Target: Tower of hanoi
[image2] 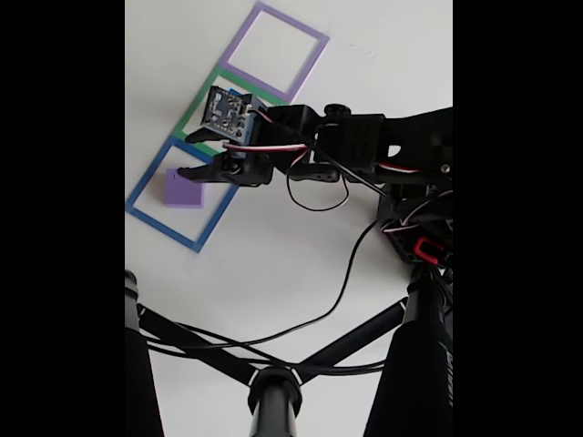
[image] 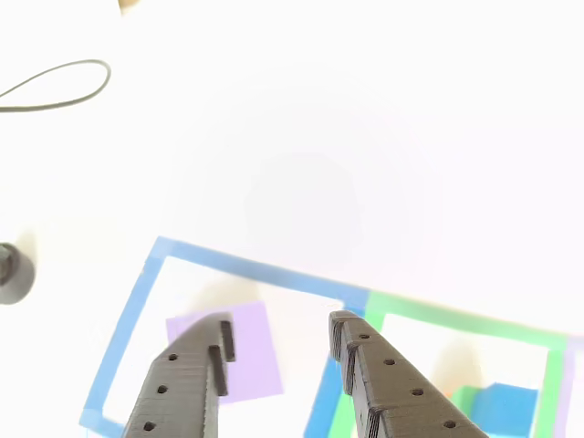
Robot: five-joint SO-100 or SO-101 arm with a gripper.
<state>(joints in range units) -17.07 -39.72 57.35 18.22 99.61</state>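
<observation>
- The flat lilac-purple square block [image: 239, 351] lies inside the blue tape-outlined square [image: 137, 297], apart from its edges.
- The black two-finger gripper [image: 278, 336] hovers over it, fingers spread, nothing between them.
- In the next green tape-outlined square [image: 456, 319] a blue cube [image: 506, 406] sits on a wider green block [image: 464, 400].
- In the fixed view, the purple tape-outlined square [image2: 239, 41] holds only bare white table [image2: 273, 264].

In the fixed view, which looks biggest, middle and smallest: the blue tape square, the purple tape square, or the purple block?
1. Blue tape square
2. Purple tape square, close in size; it lies farther up the picture, so the two may match.
3. Purple block, clearly smallest, sitting inside the blue square.
</observation>
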